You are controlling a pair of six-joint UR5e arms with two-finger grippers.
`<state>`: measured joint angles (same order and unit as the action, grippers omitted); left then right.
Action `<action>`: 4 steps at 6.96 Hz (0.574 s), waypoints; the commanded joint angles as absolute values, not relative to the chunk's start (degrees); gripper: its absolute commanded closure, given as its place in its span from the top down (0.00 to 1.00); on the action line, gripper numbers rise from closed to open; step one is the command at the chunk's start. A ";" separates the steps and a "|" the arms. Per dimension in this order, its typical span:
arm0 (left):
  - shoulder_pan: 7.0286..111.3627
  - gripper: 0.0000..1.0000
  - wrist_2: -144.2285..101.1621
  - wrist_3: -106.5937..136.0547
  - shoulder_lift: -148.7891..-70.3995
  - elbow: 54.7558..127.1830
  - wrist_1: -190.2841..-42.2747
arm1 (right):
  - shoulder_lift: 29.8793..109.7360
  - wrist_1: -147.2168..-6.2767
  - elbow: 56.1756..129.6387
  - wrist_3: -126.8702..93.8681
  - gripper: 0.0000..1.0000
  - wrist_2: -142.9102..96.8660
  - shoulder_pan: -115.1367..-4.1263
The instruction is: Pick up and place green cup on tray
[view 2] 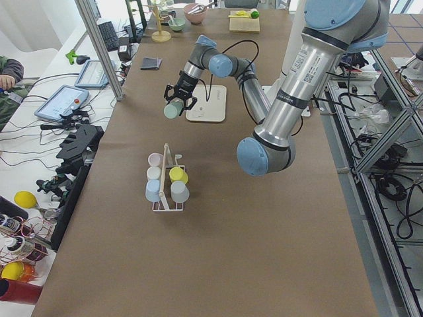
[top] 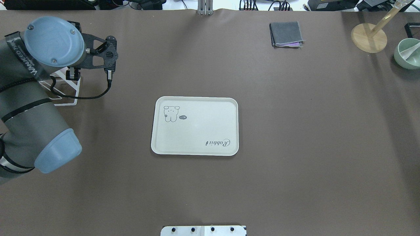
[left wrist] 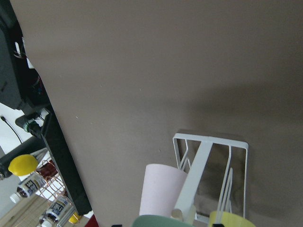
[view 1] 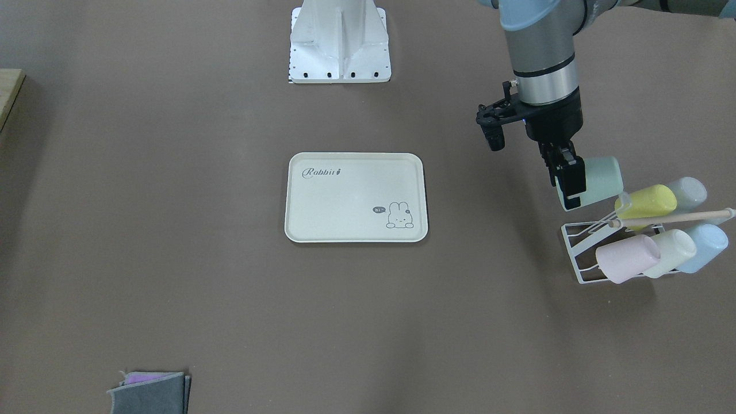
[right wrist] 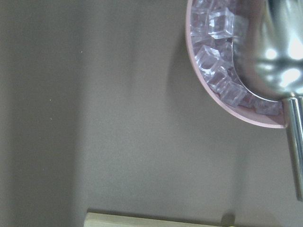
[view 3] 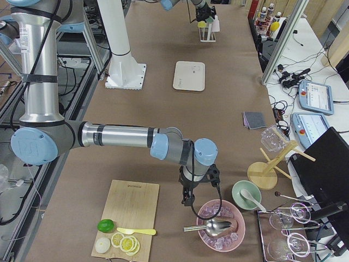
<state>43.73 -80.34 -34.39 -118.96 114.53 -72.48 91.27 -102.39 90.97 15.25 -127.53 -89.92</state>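
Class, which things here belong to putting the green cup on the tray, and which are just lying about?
Job: mint-green plastic cup, gripped by left gripper; cream rectangular plastic tray.
Lying about: white wire rack; folded grey cloth; wooden cutting board.

Six cups point(view 1: 604, 178), one tray point(view 1: 345, 201)

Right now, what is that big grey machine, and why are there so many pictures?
It is a robot with two arms at a brown table. Cameras look from in front, from above, from both table ends, and from each wrist. On the left arm, two fingers pinch a green cup, held in the air. Five more cups sit on a white rack. The cream tray with the bunny lies empty in the middle. The right arm hangs by a pink bowl of ice.
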 commanded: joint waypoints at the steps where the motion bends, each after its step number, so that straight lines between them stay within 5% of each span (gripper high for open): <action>1: 42.98 0.39 -81.03 -33.15 -119.35 111.82 -83.36 | 90.97 -102.31 90.79 3.74 1.00 -127.36 -89.91; 4: 42.89 0.38 -95.08 -23.85 -117.86 110.05 -101.56 | 91.23 -86.44 85.80 0.90 1.00 -127.61 -89.91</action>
<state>43.05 -91.21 -27.65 -117.90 110.86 -96.09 90.99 -92.56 88.08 2.96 -127.10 -89.91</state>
